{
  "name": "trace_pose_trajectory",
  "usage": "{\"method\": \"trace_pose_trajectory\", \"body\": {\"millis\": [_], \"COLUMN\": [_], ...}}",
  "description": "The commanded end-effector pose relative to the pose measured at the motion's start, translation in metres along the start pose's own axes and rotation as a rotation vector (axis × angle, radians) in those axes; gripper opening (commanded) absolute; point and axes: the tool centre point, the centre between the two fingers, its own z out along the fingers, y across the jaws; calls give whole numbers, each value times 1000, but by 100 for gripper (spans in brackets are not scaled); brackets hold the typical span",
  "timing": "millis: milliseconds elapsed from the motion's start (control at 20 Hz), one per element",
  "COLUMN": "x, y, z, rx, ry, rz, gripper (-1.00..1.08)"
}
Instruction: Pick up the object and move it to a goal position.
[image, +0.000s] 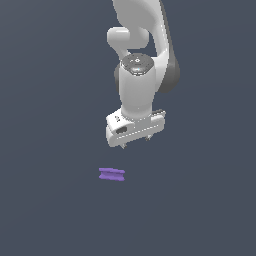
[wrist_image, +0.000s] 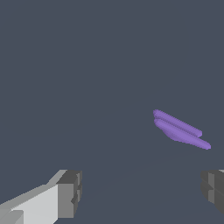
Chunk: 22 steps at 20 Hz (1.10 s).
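Purple object (image: 112, 174) looked light, stiff and thin. Gripper (image: 135, 141) hung wide open, empty; grasping across its narrow grooved sides seemed best.

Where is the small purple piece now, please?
In the exterior view the purple piece lies flat on the dark surface, below the open gripper and slightly toward that view's left, untouched.

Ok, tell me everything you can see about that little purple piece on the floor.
The purple piece is small, flat and elongated, with a groove along its side that splits it into two ridges, rather spool-like. It looks smooth and matte. It lies flat on the dark grey surface, untouched. The open claw hangs above it, offset toward the exterior view's right, fingers well apart.
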Motion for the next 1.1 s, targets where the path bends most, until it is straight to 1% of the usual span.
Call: {"method": "trace_pose_trajectory", "body": {"millis": [0, 1050], "x": [2, 12], "y": [6, 60], "z": [6, 60], "rx": [-2, -2], "ry": [-5, -41], "rz": [-64, -587], "gripper": [100, 100]}}
